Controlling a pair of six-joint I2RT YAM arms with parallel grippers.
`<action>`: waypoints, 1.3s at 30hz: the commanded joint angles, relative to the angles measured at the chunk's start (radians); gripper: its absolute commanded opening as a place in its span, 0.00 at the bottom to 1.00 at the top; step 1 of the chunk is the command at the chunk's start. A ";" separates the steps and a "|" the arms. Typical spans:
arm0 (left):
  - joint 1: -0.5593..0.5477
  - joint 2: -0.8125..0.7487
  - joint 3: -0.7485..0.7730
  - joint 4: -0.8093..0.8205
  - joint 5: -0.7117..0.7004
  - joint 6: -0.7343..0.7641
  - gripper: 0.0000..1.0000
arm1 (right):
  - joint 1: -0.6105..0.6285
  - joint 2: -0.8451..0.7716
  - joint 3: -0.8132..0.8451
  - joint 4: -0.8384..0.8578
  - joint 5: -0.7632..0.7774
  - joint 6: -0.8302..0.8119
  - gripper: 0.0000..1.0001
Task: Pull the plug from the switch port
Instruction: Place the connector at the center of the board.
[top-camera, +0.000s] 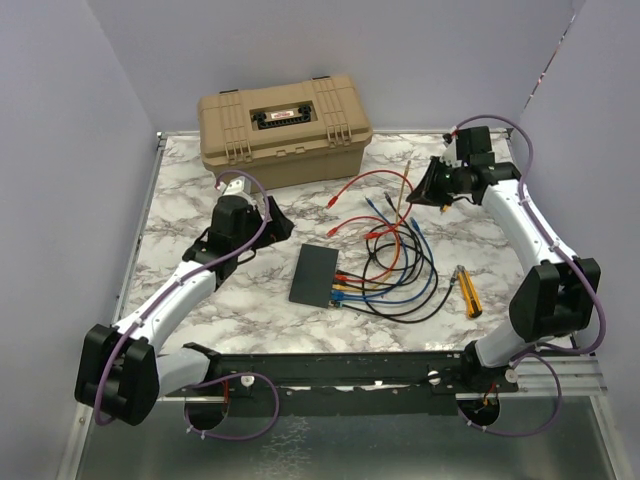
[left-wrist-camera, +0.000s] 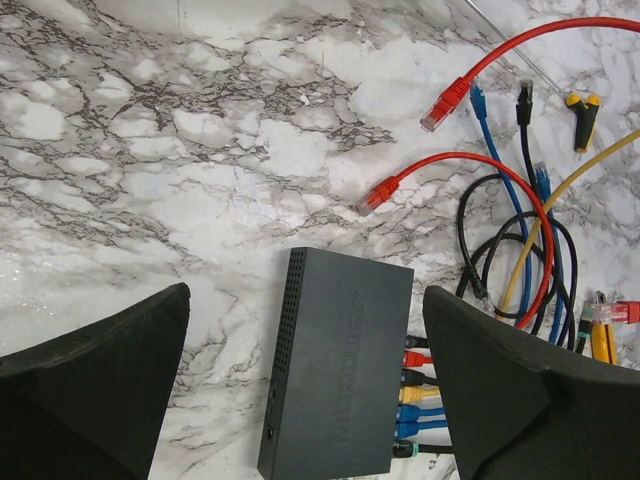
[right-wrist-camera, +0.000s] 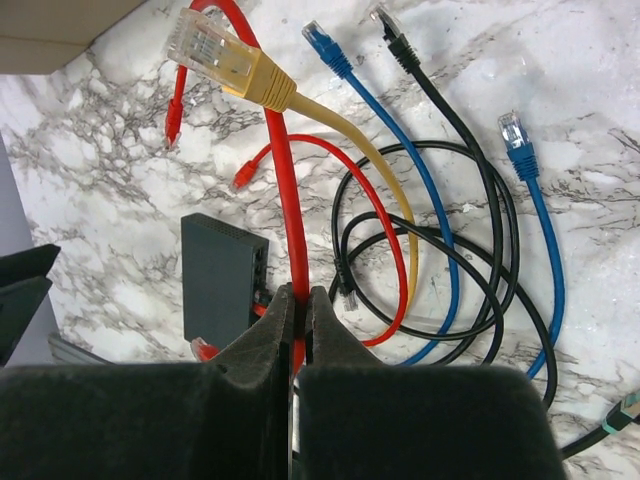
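Left wrist view: your left hand (left-wrist-camera: 305, 300) hangs wide open over the black switch (left-wrist-camera: 340, 370), flat on the marble worktop (left-wrist-camera: 150, 150), plugs (left-wrist-camera: 418, 358) seated in its ports. Your right hand (right-wrist-camera: 300, 305) pinches a red cable (right-wrist-camera: 283, 200). Next, probably carry the loose cable away from the switch. Its embossed lettering is unreadable.
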 joint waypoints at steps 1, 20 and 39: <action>0.003 -0.031 -0.018 0.043 -0.026 0.018 0.99 | -0.021 -0.049 -0.019 0.057 -0.010 0.064 0.00; 0.007 0.024 0.065 0.027 -0.019 0.140 0.99 | -0.132 -0.028 0.009 0.108 0.039 0.157 0.00; 0.012 0.155 0.160 0.019 0.024 0.130 0.99 | -0.343 0.203 0.289 0.170 -0.061 0.183 0.00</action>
